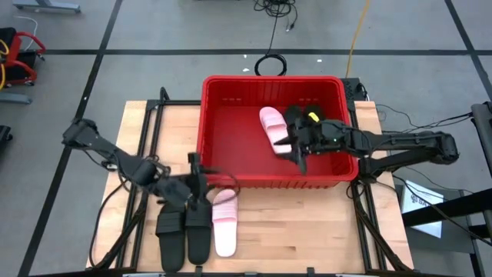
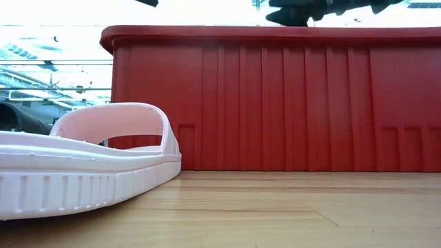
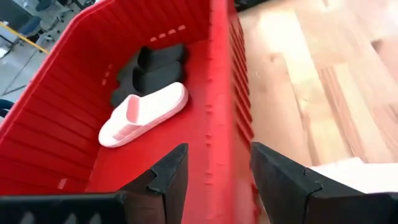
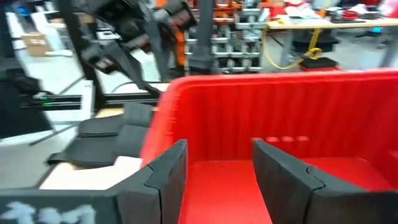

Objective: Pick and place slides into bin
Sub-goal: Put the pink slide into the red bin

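Red bin [image 1: 231,165] already holds a pink slide [image 1: 273,125] and black ones. We hold our left gripper [image 1: 201,183] and right gripper [image 1: 296,146] open and empty, since three slides wait on the table [image 1: 307,231].

The bin [image 1: 231,131] is open on its left half, its right half taken by a pink slide [image 1: 273,123], black slides [image 1: 296,115] and the right gripper [image 1: 296,150] (empty, jaws apart), while the left gripper [image 1: 201,178] crowds the front wall.
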Motion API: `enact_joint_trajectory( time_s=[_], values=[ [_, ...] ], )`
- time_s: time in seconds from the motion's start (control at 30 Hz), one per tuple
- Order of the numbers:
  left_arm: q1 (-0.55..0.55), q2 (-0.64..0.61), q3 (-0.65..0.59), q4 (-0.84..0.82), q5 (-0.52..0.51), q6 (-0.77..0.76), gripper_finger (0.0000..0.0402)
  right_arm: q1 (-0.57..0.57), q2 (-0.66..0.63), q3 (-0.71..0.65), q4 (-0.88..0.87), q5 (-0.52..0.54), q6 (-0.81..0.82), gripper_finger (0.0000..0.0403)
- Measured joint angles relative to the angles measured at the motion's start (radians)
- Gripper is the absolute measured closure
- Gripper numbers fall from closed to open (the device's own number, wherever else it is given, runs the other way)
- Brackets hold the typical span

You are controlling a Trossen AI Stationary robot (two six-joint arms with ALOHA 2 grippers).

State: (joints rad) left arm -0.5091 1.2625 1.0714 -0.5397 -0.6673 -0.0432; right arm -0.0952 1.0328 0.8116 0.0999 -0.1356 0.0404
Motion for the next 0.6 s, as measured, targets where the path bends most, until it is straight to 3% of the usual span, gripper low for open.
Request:
enact_joint_trajectory(
  time_s=[0.3,0.6],
  values=[
    [-0.143,0.177,0.0,0.117,-0.075,-0.038,0.0227,0.134,0.0,0.0,0.061,0.002,0.043,0.0232],
    [-0.254,0.27,0.053,0.177,-0.091,-0.063,0.0227,0.22,0.0,0.0,0.133,0.004,0.046,0.0232]
  ],
)
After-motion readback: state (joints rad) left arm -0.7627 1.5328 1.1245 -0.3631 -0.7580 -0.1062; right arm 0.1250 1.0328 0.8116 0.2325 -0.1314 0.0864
